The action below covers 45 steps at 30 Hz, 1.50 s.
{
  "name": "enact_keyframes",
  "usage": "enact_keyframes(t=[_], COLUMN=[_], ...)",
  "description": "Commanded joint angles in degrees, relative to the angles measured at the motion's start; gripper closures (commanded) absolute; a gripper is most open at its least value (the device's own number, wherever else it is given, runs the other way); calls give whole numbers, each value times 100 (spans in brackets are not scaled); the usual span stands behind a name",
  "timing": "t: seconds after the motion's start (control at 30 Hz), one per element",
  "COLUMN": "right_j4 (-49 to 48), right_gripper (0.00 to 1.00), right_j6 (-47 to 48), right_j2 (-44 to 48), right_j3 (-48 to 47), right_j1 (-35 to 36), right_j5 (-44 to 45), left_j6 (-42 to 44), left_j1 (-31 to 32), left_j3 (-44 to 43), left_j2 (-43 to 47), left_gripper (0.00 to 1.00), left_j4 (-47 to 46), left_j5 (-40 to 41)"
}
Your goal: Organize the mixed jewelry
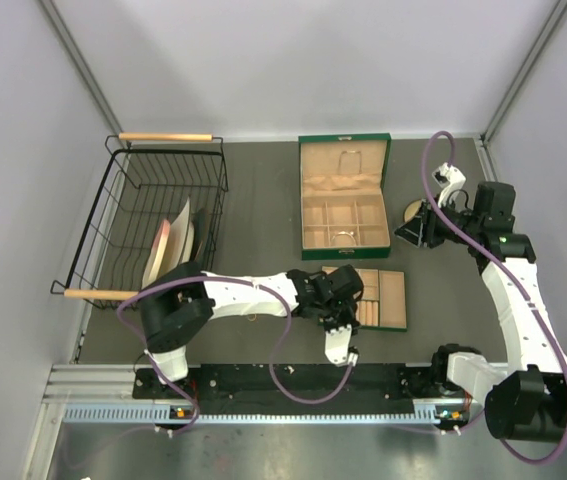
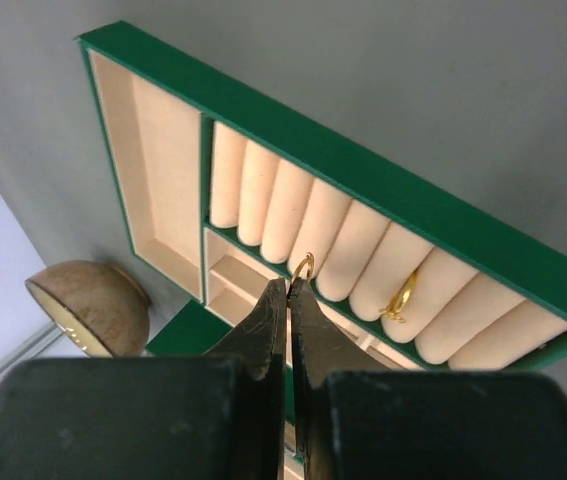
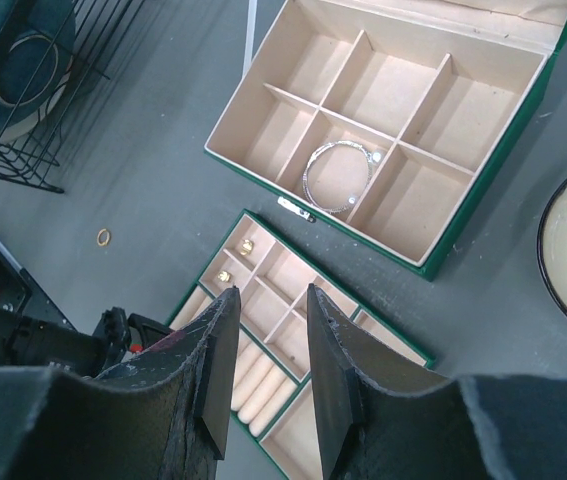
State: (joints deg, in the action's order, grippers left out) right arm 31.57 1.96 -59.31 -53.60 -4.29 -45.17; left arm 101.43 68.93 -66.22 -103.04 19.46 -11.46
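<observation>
Pinching gold ring [image 2: 304, 266], left end effector [image 2: 289, 285] over tray [image 2: 363, 195]; right end effector [image 3: 271, 310] part-open, raised.

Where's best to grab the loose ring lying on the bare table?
Probably from straight above: the ring lies flat on the table, so pinch its thin band at one edge, one jaw inside the hoop, one outside.

Obstacles we list: wire basket [image 1: 166, 137] at left; open green box [image 1: 343, 160] at centre rear; compartment tray [image 1: 393, 298] just before it, left hand [image 2: 289, 285] over its rolls; bowl beside the box. We find bare bench [image 1: 263, 200] between basket and box.
</observation>
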Motion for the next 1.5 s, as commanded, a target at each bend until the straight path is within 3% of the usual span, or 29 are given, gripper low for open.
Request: enact_keyframes(t=[0.0, 0.47, 1.47], right_j4=[-46, -37, -37], right_gripper=[66, 66, 67], right_j6=[50, 42, 33], right_j2=[7, -107, -98], right_j3=[-36, -36, -18], right_j1=[-45, -45, -45], right_j5=[-133, -185, -177], left_j6=[526, 896, 1143], left_j1=[-107, -239, -239], left_j3=[240, 364, 452], left_j2=[170, 136, -93], left_gripper=[100, 100, 100], left_j4=[-127, -461, -276], left_j5=[-365, -445, -559])
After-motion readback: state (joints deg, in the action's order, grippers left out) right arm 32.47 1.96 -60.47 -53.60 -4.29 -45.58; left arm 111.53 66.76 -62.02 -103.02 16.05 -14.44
